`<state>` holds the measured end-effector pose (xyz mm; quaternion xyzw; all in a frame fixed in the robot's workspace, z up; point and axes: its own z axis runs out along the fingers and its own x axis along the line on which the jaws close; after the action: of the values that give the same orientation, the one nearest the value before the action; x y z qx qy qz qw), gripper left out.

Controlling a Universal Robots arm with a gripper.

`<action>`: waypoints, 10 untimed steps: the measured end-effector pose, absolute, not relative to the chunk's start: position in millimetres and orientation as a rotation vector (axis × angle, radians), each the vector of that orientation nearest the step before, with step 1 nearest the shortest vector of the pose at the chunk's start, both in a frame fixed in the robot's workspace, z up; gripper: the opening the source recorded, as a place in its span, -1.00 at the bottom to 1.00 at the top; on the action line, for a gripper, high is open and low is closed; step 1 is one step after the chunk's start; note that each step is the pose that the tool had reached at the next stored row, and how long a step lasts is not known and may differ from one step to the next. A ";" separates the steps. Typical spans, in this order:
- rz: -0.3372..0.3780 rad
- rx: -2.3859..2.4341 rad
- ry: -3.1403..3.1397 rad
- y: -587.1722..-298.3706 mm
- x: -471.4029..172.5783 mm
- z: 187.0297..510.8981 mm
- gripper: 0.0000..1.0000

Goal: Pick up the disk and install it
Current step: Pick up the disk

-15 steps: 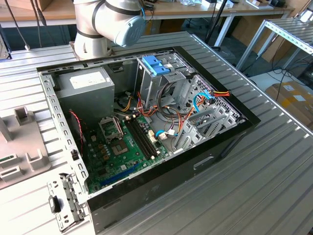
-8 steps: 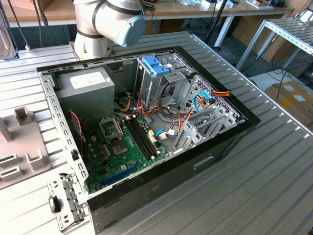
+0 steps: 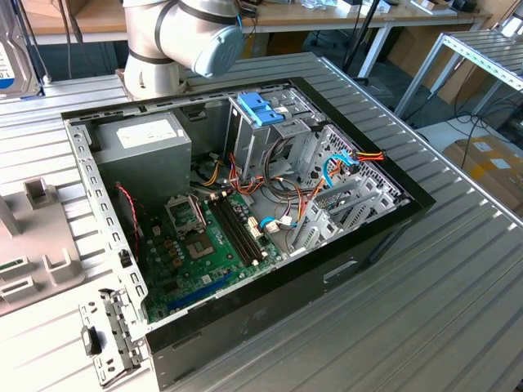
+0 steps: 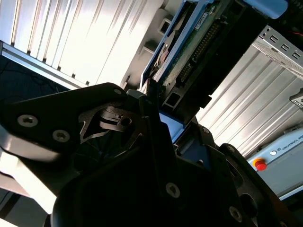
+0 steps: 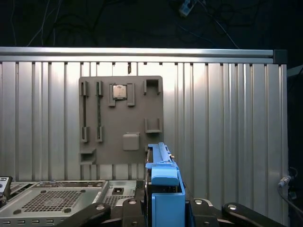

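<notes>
Fingers [image 4: 150,124] are seen clamped tight on the disk [image 4: 199,47], which is held edge-on, long axis pointing straight out from them, over the bench [image 5: 227,118].

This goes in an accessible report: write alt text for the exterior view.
An open computer case lies on a ribbed metal table, showing a green motherboard, a grey power-supply box, coloured cables and a metal drive cage with light-blue tabs. The robot arm's base stands beyond it, and what looks like the disk is cut off at the exterior view's left edge.
</notes>
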<state>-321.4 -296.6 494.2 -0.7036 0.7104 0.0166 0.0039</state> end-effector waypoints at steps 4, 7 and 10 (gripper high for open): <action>0.051 -2.205 2.226 -296.6 -315.5 494.1 -0.26; 0.051 -2.206 2.227 -296.6 -310.2 494.0 -0.26; 0.050 -2.206 2.227 -296.6 -305.2 493.9 -0.26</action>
<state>-305.2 -296.6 493.9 -0.7036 0.7104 0.0160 0.0033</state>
